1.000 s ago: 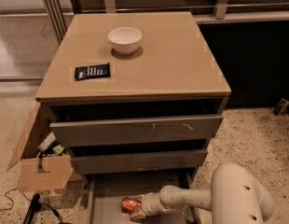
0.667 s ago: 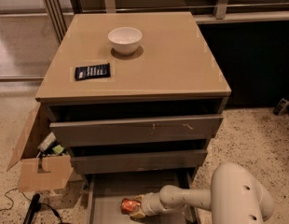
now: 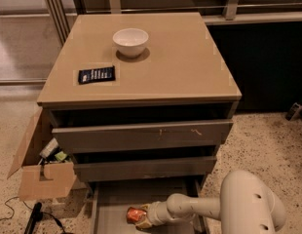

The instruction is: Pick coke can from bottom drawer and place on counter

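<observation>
The coke can point(image 3: 136, 214), red-orange and metallic, lies on its side on the grey floor of the open bottom drawer point(image 3: 112, 201) at the lower middle of the camera view. My white arm reaches in from the lower right, and the gripper point(image 3: 147, 217) sits right against the can's right end. The tan counter point(image 3: 180, 62) spreads above the drawers.
On the counter stand a white bowl point(image 3: 130, 41) at the back and a flat black packet point(image 3: 96, 74) near the left front. The two upper drawers point(image 3: 141, 135) are slightly pulled out. An open cardboard box point(image 3: 41, 172) sits on the floor at the left.
</observation>
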`<act>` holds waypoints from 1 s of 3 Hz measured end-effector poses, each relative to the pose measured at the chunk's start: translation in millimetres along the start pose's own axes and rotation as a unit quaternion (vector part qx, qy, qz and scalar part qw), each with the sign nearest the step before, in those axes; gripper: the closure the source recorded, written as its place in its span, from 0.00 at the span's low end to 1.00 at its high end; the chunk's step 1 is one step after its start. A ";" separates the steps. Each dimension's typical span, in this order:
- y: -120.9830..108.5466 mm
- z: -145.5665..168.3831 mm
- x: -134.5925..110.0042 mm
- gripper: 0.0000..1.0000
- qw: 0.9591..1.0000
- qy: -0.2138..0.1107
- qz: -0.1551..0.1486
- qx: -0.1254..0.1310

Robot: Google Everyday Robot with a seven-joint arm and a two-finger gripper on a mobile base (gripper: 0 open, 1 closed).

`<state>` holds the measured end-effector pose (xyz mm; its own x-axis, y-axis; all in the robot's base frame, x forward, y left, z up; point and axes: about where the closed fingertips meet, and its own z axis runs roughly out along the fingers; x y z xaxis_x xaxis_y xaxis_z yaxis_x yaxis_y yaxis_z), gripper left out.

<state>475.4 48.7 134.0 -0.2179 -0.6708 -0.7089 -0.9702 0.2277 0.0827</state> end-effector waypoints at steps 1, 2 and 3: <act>0.0 0.0 0.0 1.00 1.000 0.000 0.000 0.000; -0.6 0.9 -0.8 1.00 1.000 0.004 0.009 -0.009; -2.5 -14.8 -18.6 1.00 1.000 0.010 0.013 -0.019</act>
<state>480.3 50.1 157.3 -0.2439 -0.6788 -0.6926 -0.9676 0.2183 0.1269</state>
